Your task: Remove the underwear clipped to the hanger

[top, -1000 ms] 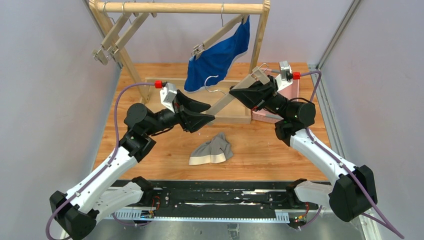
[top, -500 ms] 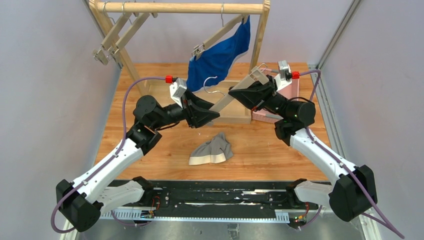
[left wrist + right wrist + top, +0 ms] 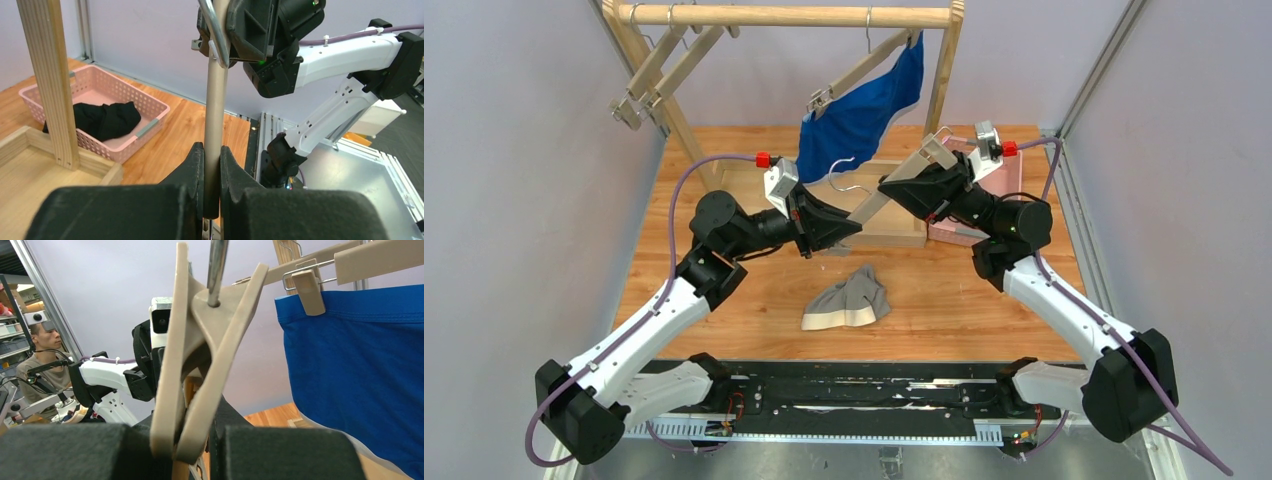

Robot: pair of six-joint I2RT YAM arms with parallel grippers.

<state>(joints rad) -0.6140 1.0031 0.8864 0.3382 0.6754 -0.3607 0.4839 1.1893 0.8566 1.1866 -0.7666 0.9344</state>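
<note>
Clutter first: a wooden rack [image 3: 789, 15] is standing at the far side of the table [image 3: 984, 300]. One of its posts [image 3: 47, 80] is rising close to where you are working, and its flat base frame [image 3: 896, 226] is lying under both of your grippers. Bare hangers [image 3: 659, 70] are dangling at the left end of the rail, well apart from you. The blue briefs [image 3: 859, 115] are hanging from a hanger at the right end of the rail, with a beige clip [image 3: 307, 290] biting their waistband. They are draping down just behind the loose hanger [image 3: 871, 207] you are holding between the arms. That hanger's metal hook [image 3: 216, 30] is curling out near the blue cloth; I cannot tell whether they are touching. Your left gripper [image 3: 212, 160] is squeezing together on the lower end of the loose hanger's bar, with pads pressing both sides. Your right gripper [image 3: 192, 432] is pinching closed on the clip at the upper end. The grey briefs [image 3: 849, 298] are lying crumpled on the table, on the near side of both grippers and touching neither. Containers: one pink basket [image 3: 142, 135] is sitting at the right rear of the table, beside the rack base and behind your right arm. The black briefs [image 3: 106, 120] are lying heaped inside it.
</note>
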